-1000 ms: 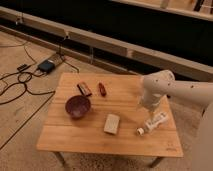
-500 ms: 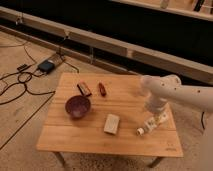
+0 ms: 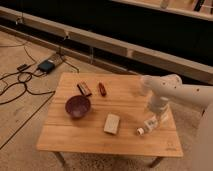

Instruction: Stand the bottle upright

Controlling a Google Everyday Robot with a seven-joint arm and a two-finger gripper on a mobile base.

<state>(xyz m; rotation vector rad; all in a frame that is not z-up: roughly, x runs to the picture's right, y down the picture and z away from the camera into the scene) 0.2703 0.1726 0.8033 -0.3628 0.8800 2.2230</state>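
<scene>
Lowered and drawn in over the last second: white arm [image 3: 167, 89], elbow bent above the right part of the wooden table [image 3: 127, 100], with the gripper [image 3: 157, 118] brought down from higher over the tabletop to the base end of the bottle [image 3: 148, 125]. Unmoved over the same second: everything lying on the tabletop. Gripper: pointing downward, jaws part open, set at or just over the bottle's back-right end; contact with it not discernible, nothing lifted. Bottle: small, slim, clear-whitish plastic, lying on its side near the table's right front corner, angled with the white cap [image 3: 140, 131] toward the front left and the base toward the back right beneath the gripper; not yet upright. White rectangular block [image 3: 112, 123]: flat on the wood, near the bottle on its left, apart from it, between bottle and bowl. Dark purple bowl [image 3: 78, 106]: upright, left of centre, near the block and not touching it. Dark rectangular packet [image 3: 84, 89]: flat, behind the bowl, toward the back edge. Red oblong item [image 3: 102, 89]: lying just right of the packet, apart from it; kind not discernible. On the floor, back left of the table: dark box [image 3: 47, 65] with cables [image 3: 17, 82] trailing off to the left. Behind all of this: long pale ledge [image 3: 100, 42] running along a dark wall.
</scene>
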